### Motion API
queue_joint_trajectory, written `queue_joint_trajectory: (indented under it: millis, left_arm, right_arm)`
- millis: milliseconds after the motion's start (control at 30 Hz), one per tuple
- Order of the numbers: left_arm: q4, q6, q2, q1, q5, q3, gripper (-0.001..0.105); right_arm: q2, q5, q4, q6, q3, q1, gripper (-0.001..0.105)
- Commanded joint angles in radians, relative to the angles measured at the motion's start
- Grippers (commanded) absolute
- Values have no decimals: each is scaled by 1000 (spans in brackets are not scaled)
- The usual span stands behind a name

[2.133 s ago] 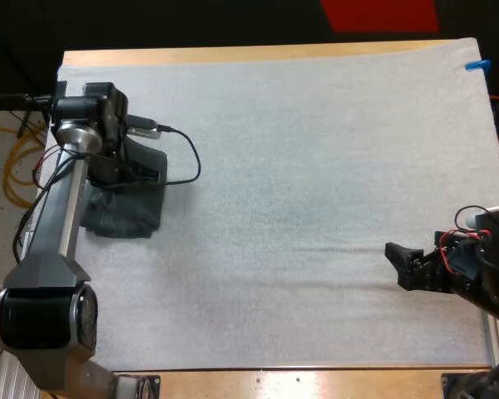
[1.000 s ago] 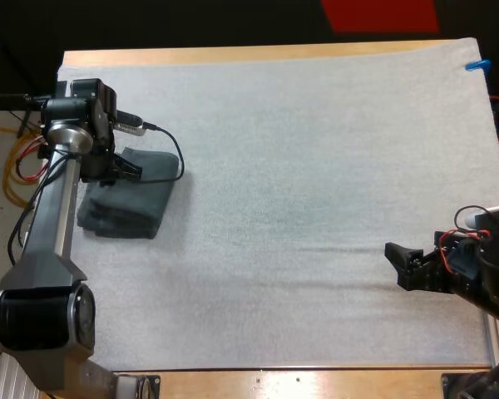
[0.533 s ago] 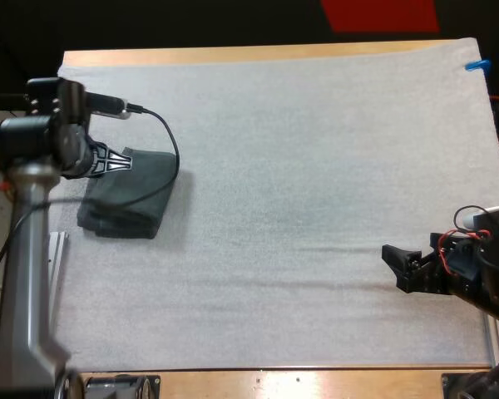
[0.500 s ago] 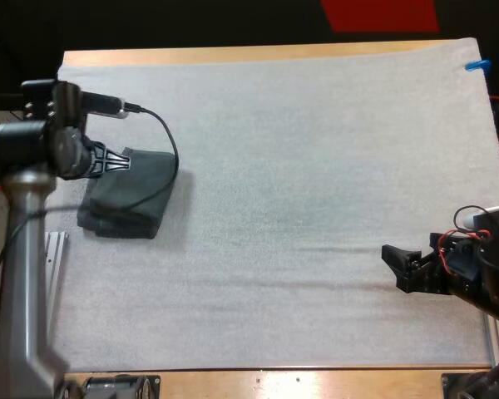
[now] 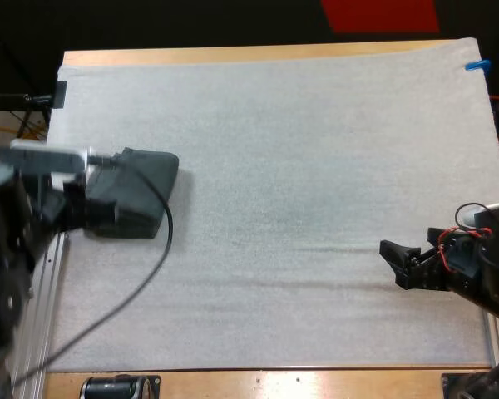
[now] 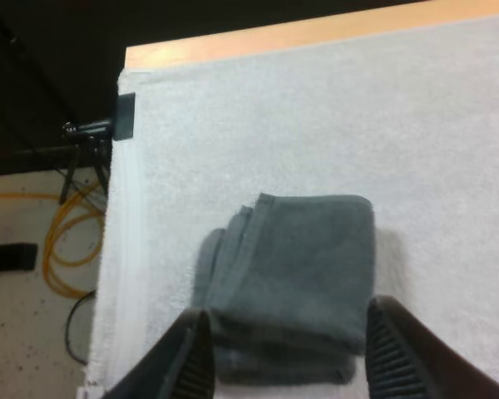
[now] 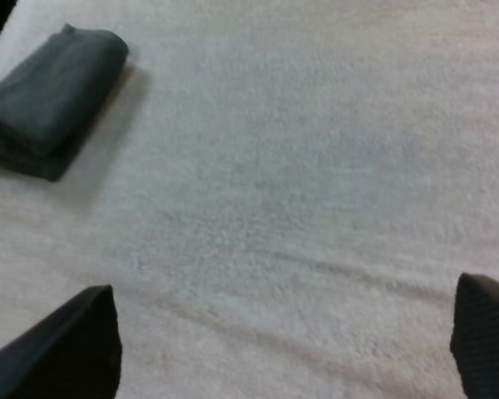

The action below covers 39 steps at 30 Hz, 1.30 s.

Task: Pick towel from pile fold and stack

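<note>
Two grippers, one towel stack, one mat, one table.

Item 1. Left gripper (image 6: 289, 366): two black ribbed fingers (image 6: 195, 362), spread apart and holding nothing. They are high above the table, and only in the left wrist view do they seem to flank the near end of the towel stack. They do not touch the cloth. In the high view this arm sits at the mat's left side, just beside the stack's left edge.

Item 2. Right gripper (image 5: 397, 264): two black fingers, wide apart and empty, over bare mat near the mat's right side. It points toward the left and is well apart from the stack. In its own wrist view (image 7: 279, 349) the tips frame plain white cloth, with the stack far off beyond them.

Item 3. Folded stack of dark grey-green towels (image 5: 140, 193): a squarish, thick, layered bundle lying flat on the left part of the mat. The left wrist view (image 6: 293, 274) shows one side rounded by the fold and layered edges along the side nearest the mat's border. Also seen at (image 7: 48, 96).

Item 4. White textured mat (image 5: 299, 166): covers most of the tabletop, with faint creases across its middle.

Item 5. Wooden table (image 5: 233, 55): a pale strip shows along the far side and another along the near side.
</note>
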Motion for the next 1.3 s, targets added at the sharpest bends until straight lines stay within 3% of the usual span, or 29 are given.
queue_joint_trajectory:
  millis: [0, 267, 367, 533, 800, 967, 1267]
  left_arm:
    - [-3, -14, -17, -5, 7, 19, 41]
    - [-123, -24, -273, -5, 60, 326, 41]
    - [-163, -24, -314, -5, 78, 378, 41]
    - [-206, -10, -318, -5, 78, 383, 41]
    - [-228, 29, -318, -85, 69, 383, 41]
    - [-227, 27, -321, -101, -27, 383, 41]
    - [-227, 12, -414, -101, -35, 383, 41]
  right_arm:
    - [-2, -20, -21, -12, -1, 1, 78]
    - [59, -39, -109, -27, -1, 0, 78]
    - [123, -39, -164, -38, -1, 0, 78]
    - [231, -39, -230, -66, -23, -35, 78]
    - [263, -41, -201, -153, -85, -265, 78]
    - [186, -38, -53, -257, -109, -396, 78]
    - [-54, 85, 80, -301, -107, -469, 78]
